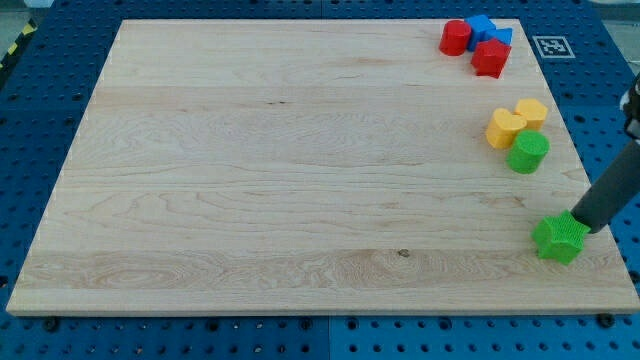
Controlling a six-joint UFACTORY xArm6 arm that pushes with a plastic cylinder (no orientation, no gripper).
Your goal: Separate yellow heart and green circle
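So the tabletop [300, 170] is a pale wooden board with visible grain, sitting on a blue perforated base [60, 40] that shows all around its edges. There's a small black-and-white marker tag [549, 46] just off the board's top right corner, and a bit of yellow-black striping at the view's top left.

Everything is bunched along the view's right side. Top right corner has a red cylinder [455, 37], a blue block [484, 28] (can't quite make out its shape) and a red star-ish block [491, 57], all touching or nearly so.

Further down the right side, the yellow heart [505, 129] sits touching another yellow block [532, 112] up and to its right. The green circle [527, 152] is pressed right up against the heart's lower right, so those two are not apart at all.

Near the bottom right there's a green star [560, 238], well apart from that cluster. The dark rod comes in slanted from the right edge, and my tip [577, 226] is right at the green star's upper right, touching or just beside it.

There's no hand on this rig, just the rod, so nothing is grasped.
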